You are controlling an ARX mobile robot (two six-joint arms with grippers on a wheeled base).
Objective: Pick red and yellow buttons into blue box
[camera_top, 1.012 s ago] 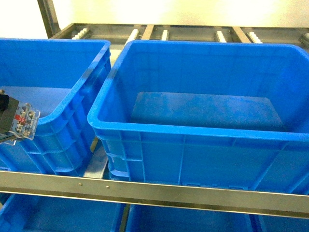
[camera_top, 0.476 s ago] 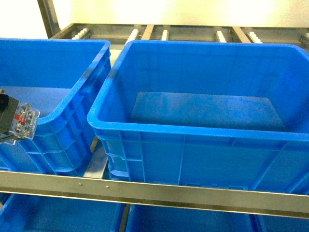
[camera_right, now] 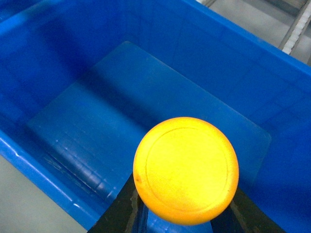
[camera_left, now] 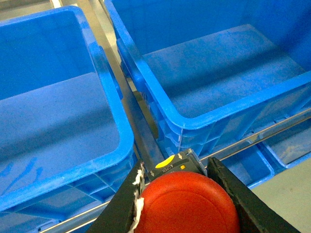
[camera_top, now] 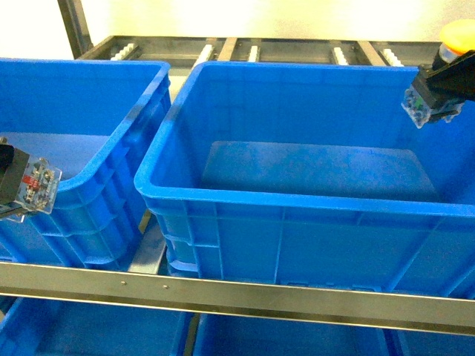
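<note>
Carrying stage, nothing dropped yet: both buttons are in hand and the middle blue box [camera_top: 297,200] shows a bare floor in the head and wrist views. Right pincer [camera_top: 444,80] is clamped on the yellow button [camera_right: 186,169], cap up, clear contact block hanging below the jaws; it sits above the far right corner of that box, and the right wrist view looks straight down past the cap onto the box floor, so the button is over the opening, well above the bottom. Left pincer [camera_left: 187,204] is closed on the red button [camera_left: 184,206], black jaws on either side of the cap; in the head view only the contact block of it shows at the left edge, beside the front wall of the left blue box [camera_top: 89,148]. From the left wrist view the red button hangs in front of and between the two boxes, above the metal rail [camera_top: 223,293], not yet over either opening. Which box is the intended one is not certain from these views; probably the middle one, since the right arm is already over it. Left to do: release yellow, bring red forward and right over the rim, release it too. Roughly halfway, picks done, both placements pending.
</note>
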